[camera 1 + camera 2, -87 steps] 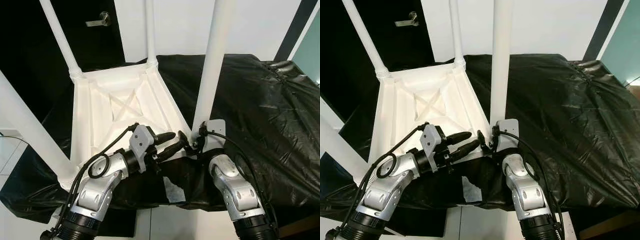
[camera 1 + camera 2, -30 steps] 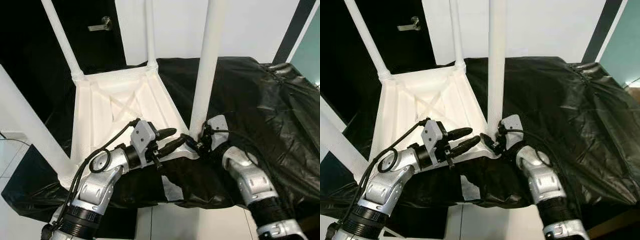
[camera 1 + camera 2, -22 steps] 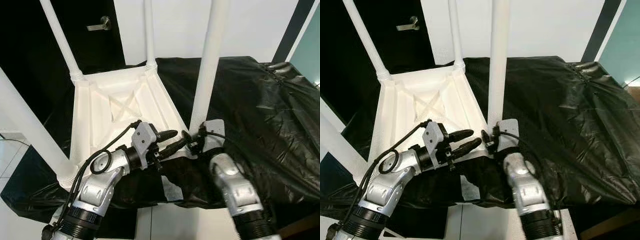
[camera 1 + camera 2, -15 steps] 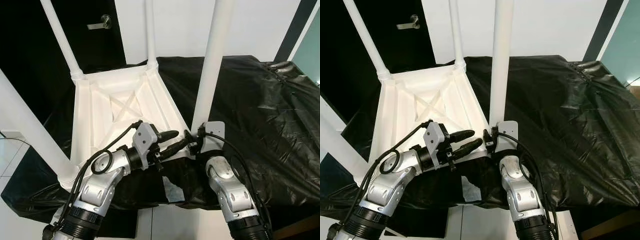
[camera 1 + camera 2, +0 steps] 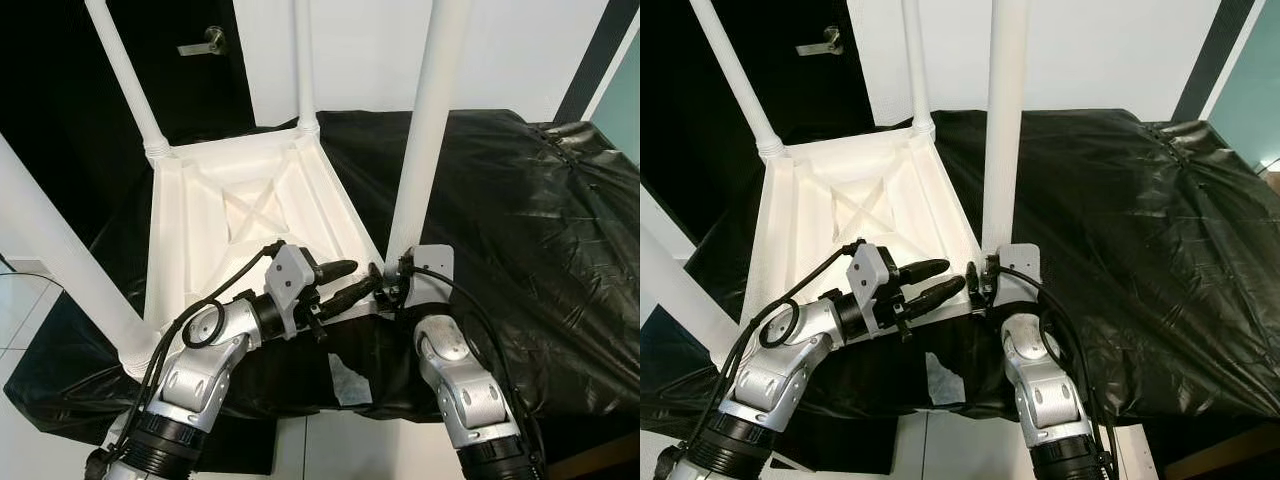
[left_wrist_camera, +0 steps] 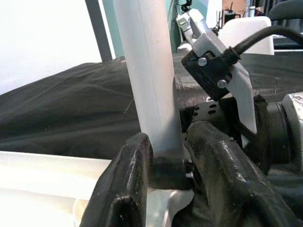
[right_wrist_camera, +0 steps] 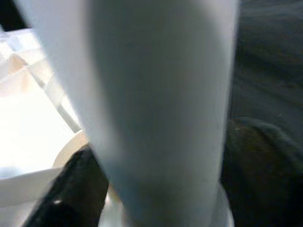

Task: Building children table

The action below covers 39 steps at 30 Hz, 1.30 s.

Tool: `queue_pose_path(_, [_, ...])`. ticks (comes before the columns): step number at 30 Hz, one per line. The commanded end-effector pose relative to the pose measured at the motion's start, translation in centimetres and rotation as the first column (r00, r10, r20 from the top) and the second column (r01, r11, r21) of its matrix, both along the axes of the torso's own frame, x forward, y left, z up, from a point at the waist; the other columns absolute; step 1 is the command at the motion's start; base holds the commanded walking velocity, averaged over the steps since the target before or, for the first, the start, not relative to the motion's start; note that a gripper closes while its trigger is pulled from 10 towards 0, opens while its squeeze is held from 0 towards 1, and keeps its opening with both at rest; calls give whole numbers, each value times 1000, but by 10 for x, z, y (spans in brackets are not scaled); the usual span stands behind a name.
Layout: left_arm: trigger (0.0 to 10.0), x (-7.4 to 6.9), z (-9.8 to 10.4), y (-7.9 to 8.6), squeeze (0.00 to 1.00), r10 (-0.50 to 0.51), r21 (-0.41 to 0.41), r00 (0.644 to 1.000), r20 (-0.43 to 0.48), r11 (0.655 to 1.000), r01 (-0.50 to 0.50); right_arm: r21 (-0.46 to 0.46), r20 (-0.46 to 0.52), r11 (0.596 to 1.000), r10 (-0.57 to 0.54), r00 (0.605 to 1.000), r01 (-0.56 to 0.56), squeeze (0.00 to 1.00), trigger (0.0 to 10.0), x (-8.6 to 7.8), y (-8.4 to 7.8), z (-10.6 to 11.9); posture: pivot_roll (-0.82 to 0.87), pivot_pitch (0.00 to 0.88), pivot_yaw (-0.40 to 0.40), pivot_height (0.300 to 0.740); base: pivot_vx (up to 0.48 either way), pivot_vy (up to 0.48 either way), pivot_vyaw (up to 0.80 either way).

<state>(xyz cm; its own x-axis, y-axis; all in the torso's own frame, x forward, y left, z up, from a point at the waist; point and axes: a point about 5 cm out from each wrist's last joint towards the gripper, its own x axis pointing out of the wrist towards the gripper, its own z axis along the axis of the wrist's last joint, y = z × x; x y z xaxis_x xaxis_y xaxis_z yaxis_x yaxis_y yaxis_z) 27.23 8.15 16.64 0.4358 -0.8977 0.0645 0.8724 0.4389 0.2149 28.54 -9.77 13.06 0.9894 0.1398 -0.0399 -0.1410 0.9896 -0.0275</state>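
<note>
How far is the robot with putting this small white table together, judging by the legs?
Done: the upside-down white table on the black cover already has three legs standing up in its corners. In hand: the fourth leg at the near right corner, with the right gripper at its base and the left gripper beside it, jaws apart. Left: seating this leg fully, then probably turning the table upright.

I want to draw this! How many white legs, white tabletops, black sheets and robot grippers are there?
Legs: 4
Tabletop: 1
Black sheet: 1
Grippers, left gripper and right gripper: 2
Total: 8
</note>
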Motion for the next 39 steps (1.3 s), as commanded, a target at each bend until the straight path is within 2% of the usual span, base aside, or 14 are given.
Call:
queue_pose_path(1, [10000,2,0,0,0,-2,13,1000,7,1000,2,24,13,999,34,999,-34,1000,10000,-2,0,1,-61,0,23,740,0,0,0])
queue_pose_path(3, [10000,2,-1,-1,0,0,12,1000,6,1000,0,36,19,997,68,998,-68,1000,10000,-1,-6,2,-64,0,24,740,0,0,0])
queue_pose_path(4, [10000,2,-2,-1,0,2,14,1000,6,1000,-2,32,32,992,119,992,-120,302,10000,0,-14,4,-62,0,20,740,0,0,0])
queue_pose_path(5, [10000,2,-2,-1,0,3,14,1000,6,1000,-3,31,31,987,154,988,-155,0,10000,2,-25,5,-61,0,20,740,0,0,0])
queue_pose_path(11, [10000,3,-2,0,0,7,13,1000,7,1000,-7,20,15,977,214,977,-214,0,10000,5,-40,6,-59,0,19,740,0,0,0])
queue_pose_path(16, [10000,4,-1,0,0,14,13,1000,12,1000,-14,-99,-59,912,393,917,-398,0,10000,17,-67,3,-58,0,24,740,0,0,0])
queue_pose_path(20, [10000,5,-1,0,0,15,12,1000,13,1000,-15,-117,-57,891,435,899,-439,0,10000,23,-72,7,-57,0,24,740,0,0,0])
queue_pose_path(23, [10000,6,0,1,0,19,10,1000,16,1000,-19,-213,-35,838,508,861,-503,0,10000,31,-72,16,-53,0,23,740,0,0,0])
queue_pose_path(28, [10000,7,1,1,0,24,7,1000,20,1000,-25,-238,-24,783,586,810,-574,0,10000,34,-67,23,-51,0,20,740,0,0,0])
queue_pose_path(30, [10000,7,2,1,0,29,3,999,21,1000,-29,-244,-34,733,648,761,-635,0,10000,36,-63,26,-47,0,14,740,0,0,0])
queue_pose_path(35, [10000,7,2,0,0,31,-1,999,22,1000,-31,-259,-49,683,697,715,-683,0,10000,37,-59,29,-43,0,12,740,0,0,0])
queue_pose_path(36, [10000,8,3,0,0,37,-4,999,25,999,-37,-267,-95,601,761,641,-753,0,10000,37,-59,30,-35,0,8,740,0,0,0])
queue_pose_path(38, [10000,8,3,1,0,39,-4,999,26,999,-38,-273,-108,576,777,620,-770,0,10000,37,-59,30,-34,0,8,740,0,0,0])
queue_pose_path(39, [10000,8,3,1,0,41,-5,999,26,999,-41,-272,-126,559,786,605,-783,0,4863,37,-61,29,-31,0,7,740,0,0,0])
